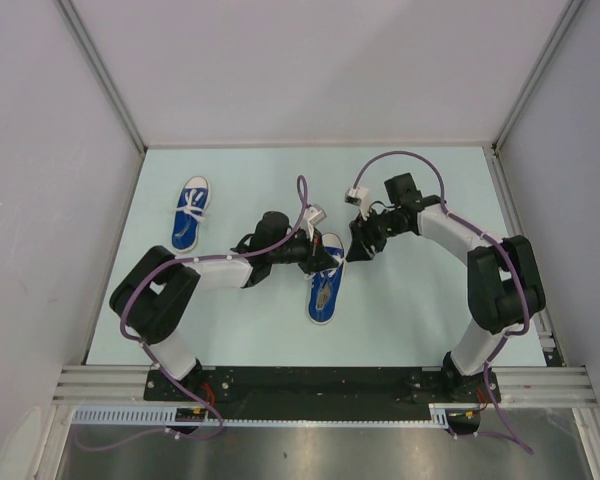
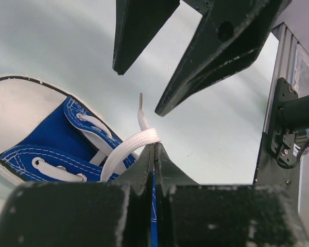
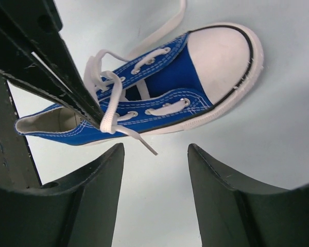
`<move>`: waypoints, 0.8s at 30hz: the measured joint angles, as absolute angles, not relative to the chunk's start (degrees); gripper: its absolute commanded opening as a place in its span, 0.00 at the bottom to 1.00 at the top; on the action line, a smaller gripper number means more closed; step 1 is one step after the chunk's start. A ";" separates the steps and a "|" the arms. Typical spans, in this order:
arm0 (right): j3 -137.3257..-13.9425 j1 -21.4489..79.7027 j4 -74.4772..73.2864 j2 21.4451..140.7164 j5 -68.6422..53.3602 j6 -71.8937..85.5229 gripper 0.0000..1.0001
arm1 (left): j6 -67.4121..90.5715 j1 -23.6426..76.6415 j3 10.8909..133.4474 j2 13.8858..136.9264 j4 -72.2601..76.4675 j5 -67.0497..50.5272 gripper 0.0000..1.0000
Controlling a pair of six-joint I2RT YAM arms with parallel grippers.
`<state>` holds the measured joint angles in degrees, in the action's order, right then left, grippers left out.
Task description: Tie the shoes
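So the left hand (image 2: pixel 154 150) is clamped shut on a loop of white lace (image 2: pixel 134 141), pinched right at its fingertips just above the top eyelets of the near shoe (image 3: pixel 170 85), which sits on the table (image 3: pixel 278 154) directly under that hand. The right hand (image 3: pixel 155 149) hangs half open just across from it with nothing between its fingers (image 2: pixel 139 36), and the stiff lace tip (image 3: pixel 152 151) pokes out of the pinch toward that gap. The 2nd shoe (image 1: pixel 190 214) is well off on the outer side of the left hand, away from both hands. It's too small in the overhead view to tell if its laces are done. What I'd worry about: the grip is on a thin bit of lace at the very tips, so a tug from the other hand could slide it out and the loop collapses. The shoe also isn't pinned down and looks light, so pulling might just drag or tip it instead of tightening anything. And the 2 hands are really close, so a slightly off approach bumps fingers and flicks the lace tip aside.
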<state>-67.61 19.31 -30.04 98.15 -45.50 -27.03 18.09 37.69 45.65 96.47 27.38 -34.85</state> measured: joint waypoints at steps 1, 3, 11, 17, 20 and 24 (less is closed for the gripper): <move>-67.61 19.51 -30.04 98.28 -46.04 -27.68 0.56 | 18.09 37.63 45.65 96.47 27.38 -34.89 0.00; -67.61 20.03 -30.11 98.63 -47.07 -28.73 0.56 | 18.09 37.54 45.65 96.51 27.38 -34.98 0.00; -67.59 21.76 -30.24 99.98 -48.86 -31.27 0.22 | 18.04 37.30 45.65 97.14 27.38 -35.24 0.00; -67.57 21.74 -31.94 99.98 -49.34 -32.64 0.00 | 17.98 37.08 45.65 97.23 27.33 -35.22 0.32; -67.57 21.74 -32.91 99.94 -49.34 -32.69 0.00 | 17.41 36.60 45.65 96.86 26.00 -35.38 0.39; -67.51 21.63 -33.98 99.24 -48.84 -32.45 0.00 | 14.39 34.81 44.64 92.33 21.06 -36.42 0.47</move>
<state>-67.51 21.63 -33.98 99.24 -48.84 -32.45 14.39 34.81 44.64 92.33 21.06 -36.42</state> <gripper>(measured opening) 0.010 0.429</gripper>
